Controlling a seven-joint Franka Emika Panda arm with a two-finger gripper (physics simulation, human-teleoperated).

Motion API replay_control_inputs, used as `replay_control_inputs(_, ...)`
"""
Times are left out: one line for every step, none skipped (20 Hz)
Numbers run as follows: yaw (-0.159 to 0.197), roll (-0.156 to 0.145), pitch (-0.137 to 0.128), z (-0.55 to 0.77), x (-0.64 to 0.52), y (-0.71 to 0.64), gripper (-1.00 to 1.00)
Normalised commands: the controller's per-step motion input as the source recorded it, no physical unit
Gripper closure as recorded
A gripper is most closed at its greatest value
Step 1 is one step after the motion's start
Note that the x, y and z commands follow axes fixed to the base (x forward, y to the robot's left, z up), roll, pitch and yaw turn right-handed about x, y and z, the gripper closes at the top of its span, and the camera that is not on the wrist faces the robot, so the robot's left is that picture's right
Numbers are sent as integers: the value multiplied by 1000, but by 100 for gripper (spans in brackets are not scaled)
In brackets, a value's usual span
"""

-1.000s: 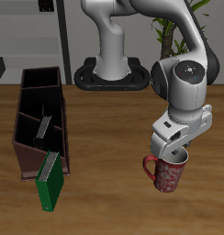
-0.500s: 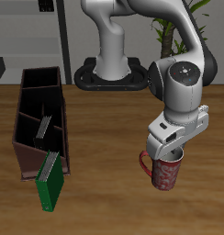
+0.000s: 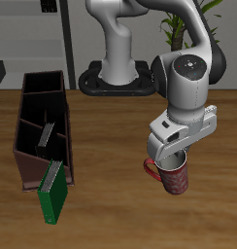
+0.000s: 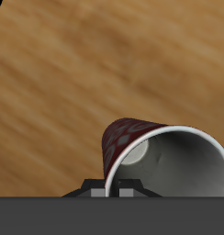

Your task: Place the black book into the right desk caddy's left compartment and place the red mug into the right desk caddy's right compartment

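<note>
My gripper (image 3: 175,159) is shut on the rim of the red mug (image 3: 173,177) and holds it slightly tilted, a little above the table, well apart from the right desk caddy (image 3: 66,117). In the wrist view the mug (image 4: 132,138) shows its white inside close up. The black book (image 3: 47,135) stands inside the caddy, in the section crossed by the slanted divider. The caddy's end sections look empty.
A green book (image 3: 52,195) leans against the caddy's end nearest the table's front edge. The robot's base (image 3: 116,78) stands at the back, with a potted plant (image 3: 177,24) behind it.
The gripper has lifted the red mug slightly and carried it sideways toward the caddy. The caddy and books have not moved.
</note>
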Motion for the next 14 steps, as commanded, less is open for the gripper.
replay_control_inputs(-132, -71, -98, 611, -269, -289, 100)
replay_control_inputs(4, 32, -101, 566, -187, -210, 100)
replay_control_inputs(-155, -76, -23, 599, -168, -459, 100)
replay_control_inputs(-92, -53, -99, 650, -234, -388, 100)
replay_control_inputs(-57, 24, -44, 535, -260, -260, 100)
replay_control_inputs(-44, -52, -68, 580, -213, -358, 100)
replay_control_inputs(-125, -59, -40, 652, -297, -459, 100)
replay_control_inputs(-83, 14, -66, 659, -397, -168, 100)
replay_control_inputs(-37, 10, -117, 644, -404, -306, 100)
replay_control_inputs(-19, -14, -53, 421, -269, -185, 100)
replay_control_inputs(-128, -7, -22, 668, -539, -446, 100)
replay_control_inputs(-1, 55, -53, 402, -360, -105, 100)
replay_control_inputs(-72, -30, -82, 563, -482, -414, 100)
replay_control_inputs(-107, 60, 4, 484, -505, -250, 100)
